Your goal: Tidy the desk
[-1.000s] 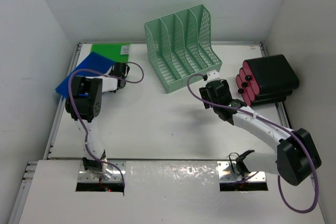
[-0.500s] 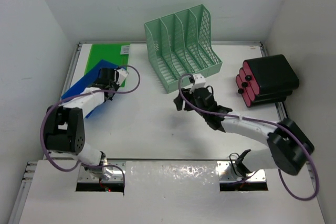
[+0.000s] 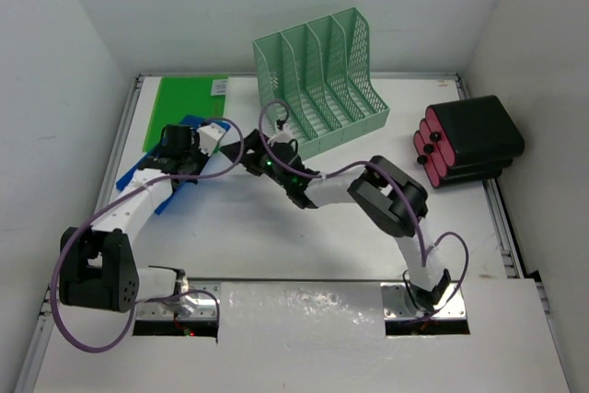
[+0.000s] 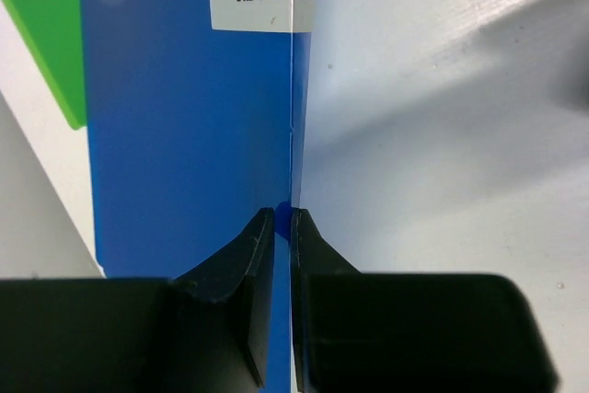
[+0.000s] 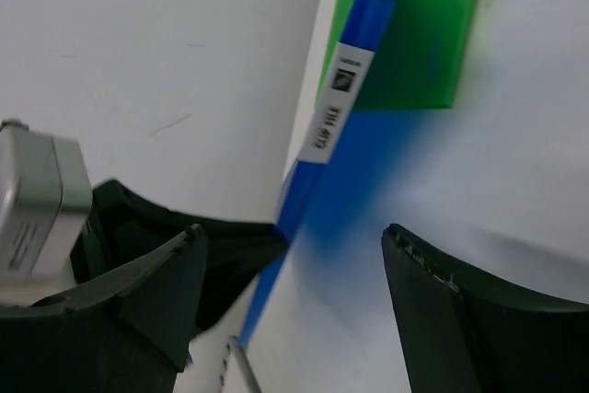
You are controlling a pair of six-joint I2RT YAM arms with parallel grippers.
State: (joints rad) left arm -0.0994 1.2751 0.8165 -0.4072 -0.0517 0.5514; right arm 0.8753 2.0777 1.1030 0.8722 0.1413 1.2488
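Note:
A blue clip file (image 4: 184, 135) stands on edge above the white desk (image 3: 276, 236) at the left. My left gripper (image 4: 282, 213) is shut on its lower edge, and in the top view the left gripper (image 3: 189, 156) covers most of the file (image 3: 170, 195). My right gripper (image 5: 294, 236) is open and has reached across to the file's spine (image 5: 336, 117), which lies just ahead of its spread fingers without touching them. From above, the right gripper (image 3: 241, 149) sits just right of the left one. A green folder (image 3: 189, 98) lies flat behind the file.
A mint-green mesh file rack (image 3: 322, 80) stands at the back centre, close behind the right arm. A black case with red cylinders (image 3: 465, 140) sits at the right edge. Metal rails (image 3: 115, 172) and white walls border the desk.
The right arm swept left across the desk from beside the rack to the blue file. The left arm lifted the file and tilted it up on edge, still gripped.

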